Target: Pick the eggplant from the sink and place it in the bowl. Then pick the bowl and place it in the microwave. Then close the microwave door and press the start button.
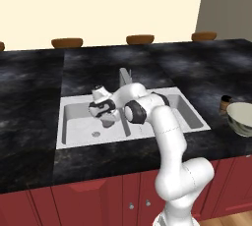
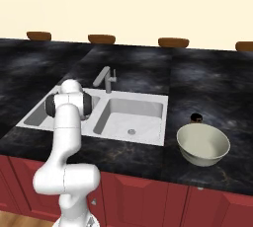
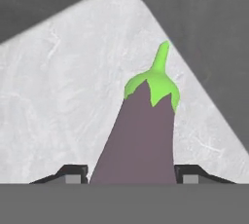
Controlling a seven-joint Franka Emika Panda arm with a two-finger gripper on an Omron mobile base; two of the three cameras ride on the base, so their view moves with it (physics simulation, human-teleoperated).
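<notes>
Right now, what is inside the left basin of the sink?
The end effector reaches into the sink, its fingertips either side of the eggplant. The arm covers part of the basin floor.

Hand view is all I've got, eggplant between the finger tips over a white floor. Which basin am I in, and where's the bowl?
Observer: The gripper is low in the left basin of the sink, just left of the divider, with the eggplant between its fingers.
Operator: And the bowl?
Observer: The bowl sits on the black counter to the right of the sink, upright and with nothing in it.
Operator: Anything near the bowl I should watch for?
Observer: A small dark jar-like thing stands right behind the bowl's far rim; I can't tell what it is.
Operator: Anything over the sink?
Observer: The faucet rises at the back, behind the divider.
</notes>
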